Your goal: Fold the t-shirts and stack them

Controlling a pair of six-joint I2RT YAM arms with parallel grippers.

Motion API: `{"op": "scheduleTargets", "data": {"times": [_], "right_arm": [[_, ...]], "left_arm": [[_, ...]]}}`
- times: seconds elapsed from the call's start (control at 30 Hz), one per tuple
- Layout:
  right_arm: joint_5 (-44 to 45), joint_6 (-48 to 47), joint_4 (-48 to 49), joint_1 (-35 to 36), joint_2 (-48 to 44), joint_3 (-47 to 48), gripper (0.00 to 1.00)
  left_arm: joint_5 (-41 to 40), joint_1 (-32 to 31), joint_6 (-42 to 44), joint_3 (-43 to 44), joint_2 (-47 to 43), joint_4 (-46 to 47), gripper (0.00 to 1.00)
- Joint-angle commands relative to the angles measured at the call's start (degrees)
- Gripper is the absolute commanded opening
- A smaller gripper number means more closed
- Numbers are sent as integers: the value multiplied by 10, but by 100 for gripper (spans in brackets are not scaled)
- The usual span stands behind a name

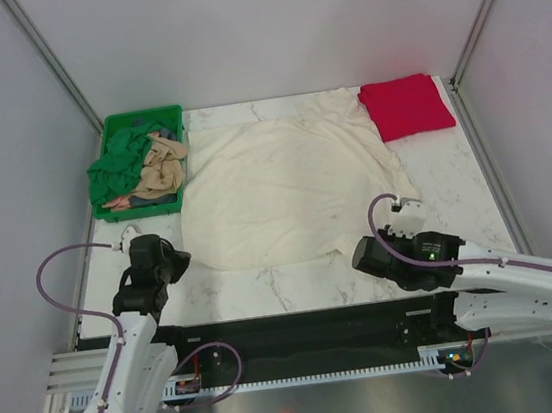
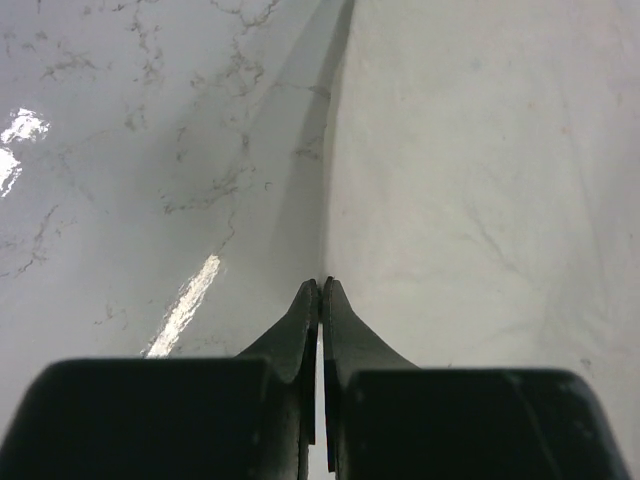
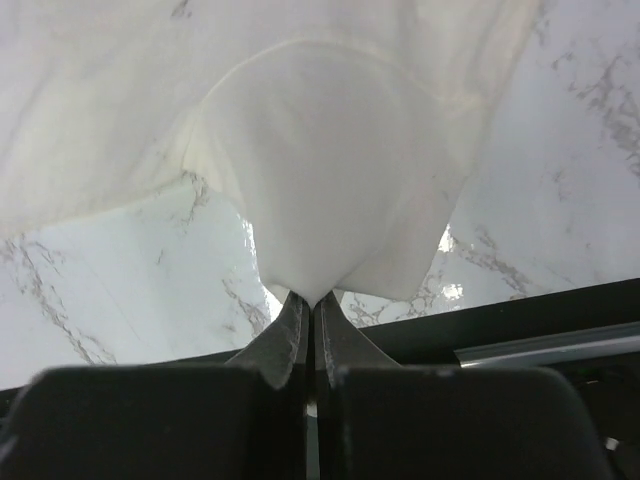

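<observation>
Nearest the lens, your right gripper (image 3: 312, 300) is clenched on a fold of the cream-white t-shirt (image 3: 320, 170). The cloth rises out of the closed fingertips and hangs in a small tent over the marble table (image 3: 560, 200). Seen from above, that pinch sits at the shirt's near right corner, and the rest of the cream-white t-shirt (image 1: 273, 182) lies spread flat across the middle of the table (image 1: 456, 194).

Your left gripper (image 2: 322, 290) is also pressed shut. Its tips meet right at the shirt's left edge (image 2: 480, 200), with bare marble to their left (whether any cloth is caught between them, you cannot tell from here).

The relation that matters is this: the shirt stretches away from both grippers, with its long axis running from left to right; at the far right corner, a sleeve reaches almost to the folded red t-shirt (image 1: 406, 106). The right arm has the near right corner and the left arm is nearest the near left one, so you'd likely want both near corners held before carrying that edge away from you.

More shirts, a dark green one (image 1: 118, 167) and a tan one (image 1: 160, 166), wait bunched in the green crate (image 1: 140, 113) at the far left.
</observation>
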Motion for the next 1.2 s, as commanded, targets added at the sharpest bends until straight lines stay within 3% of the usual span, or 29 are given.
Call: {"op": "scheduleTargets", "data": {"times": [0.0, 0.23, 0.37, 0.4, 0.5, 0.63, 0.73, 0.93, 1.17], "right_arm": [[82, 47, -121, 3, -23, 35, 0], [137, 31, -110, 3, -56, 49, 0], [198, -49, -57, 2, -11, 103, 0], [208, -117, -37, -7, 8, 112, 0], [156, -267, 118, -81, 42, 123, 0], [16, -390, 227, -196, 78, 126, 0], [-20, -453, 275, -253, 119, 149, 0], [-122, -527, 307, -356, 231, 210, 0], [-148, -566, 317, -442, 336, 262, 0]], "left_arm": [[28, 1, 5, 31, -13, -47, 2], [22, -4, 3, 72, -32, -83, 2], [-2, -4, 25, 133, 29, -96, 2], [-2, -4, 30, 148, 45, -98, 2], [-17, -4, 46, 210, 107, -106, 2], [-22, -3, 51, 247, 165, -106, 2], [-31, -2, 59, 273, 217, -99, 2], [-49, 9, 85, 342, 341, -100, 2], [-31, 30, 100, 417, 466, -99, 2]]}}
